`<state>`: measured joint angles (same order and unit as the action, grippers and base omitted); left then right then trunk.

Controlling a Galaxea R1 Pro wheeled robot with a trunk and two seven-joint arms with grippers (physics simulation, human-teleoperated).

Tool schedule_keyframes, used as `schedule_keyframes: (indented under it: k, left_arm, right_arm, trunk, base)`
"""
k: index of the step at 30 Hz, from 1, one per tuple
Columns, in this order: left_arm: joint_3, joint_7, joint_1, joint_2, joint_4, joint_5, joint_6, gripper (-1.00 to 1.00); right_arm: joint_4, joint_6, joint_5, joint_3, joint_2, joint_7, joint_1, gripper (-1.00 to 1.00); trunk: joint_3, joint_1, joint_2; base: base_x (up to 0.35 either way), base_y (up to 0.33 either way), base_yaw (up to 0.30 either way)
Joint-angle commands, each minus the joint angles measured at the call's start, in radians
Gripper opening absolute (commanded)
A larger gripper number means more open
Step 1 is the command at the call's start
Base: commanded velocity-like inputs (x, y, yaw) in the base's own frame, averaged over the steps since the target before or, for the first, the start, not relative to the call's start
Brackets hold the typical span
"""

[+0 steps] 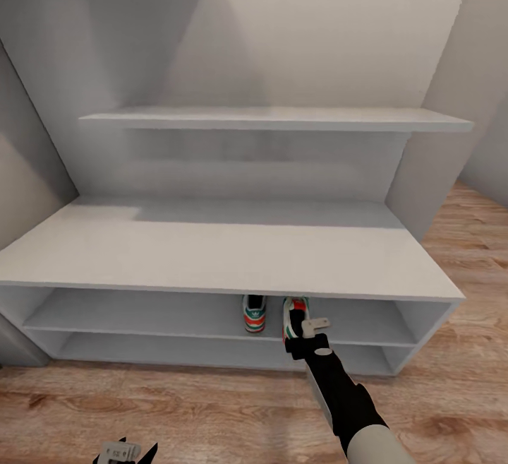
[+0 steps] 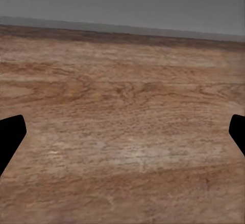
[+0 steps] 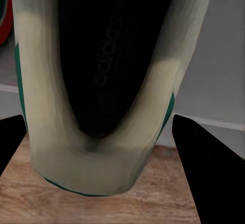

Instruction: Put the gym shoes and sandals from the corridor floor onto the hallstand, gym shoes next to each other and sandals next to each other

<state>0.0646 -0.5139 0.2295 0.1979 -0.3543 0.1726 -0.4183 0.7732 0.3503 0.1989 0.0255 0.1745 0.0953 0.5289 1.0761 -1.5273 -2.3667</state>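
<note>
Nearest, at about 7 o'clock in the head view, the left hand (image 1: 127,452) hangs low over the corridor floor (image 1: 176,407). In the left wrist view its two dark fingertips (image 2: 10,134) stand far apart at the edges, nothing between them but wood planks.

Further in, toward 5 o'clock, the right arm reaches forward and its hand (image 1: 305,337) meets a gym shoe (image 1: 293,316) at the front edge of the hallstand (image 1: 212,252). The right wrist view looks straight into that shoe (image 3: 102,152): cream collar, dark lining, a green stripe along the side, with a black finger (image 3: 204,168) on either side of it. The fingers bracket the shoe, but I cannot tell if they press on it.

Just beside it, at 9 o'clock from it, the second gym shoe (image 1: 254,314) sits on the upper shelf tier, red-orange heel facing out.

Above them runs the hallstand's long pale bench top, and beyond that a wall shelf (image 1: 282,119).
</note>
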Motion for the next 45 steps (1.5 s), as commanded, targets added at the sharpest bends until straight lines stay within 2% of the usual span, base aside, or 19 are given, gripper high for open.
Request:
schedule_keyframes:
  k: [1, 19, 45]
  left_arm:
    - [0.004, -0.01, 0.001, -0.001, 0.001, 0.007, 0.002, 1.0]
    - [0.004, -0.005, 0.001, -0.001, 0.001, 0.007, 0.003, 1.0]
    - [0.005, -0.008, 0.001, 0.002, 0.001, 0.007, 0.004, 1.0]
  right_arm:
    - [0.001, 0.007, 0.007, 0.002, 0.0, 0.003, 0.0, -1.0]
    - [0.003, 0.006, 0.007, 0.001, 0.0, 0.002, 0.0, -1.0]
    - [0.007, 0.007, 0.007, 0.0, 0.0, 0.003, 0.0, -1.0]
  trunk:
    - [0.001, 0.0, 0.0]
    - [0.001, 0.0, 0.0]
    - [0.001, 0.0, 0.0]
  base:
    - [0.147, 0.105, 0.0]
    - [0.123, 0.031, 0.0]
    - [0.037, 0.012, 0.0]
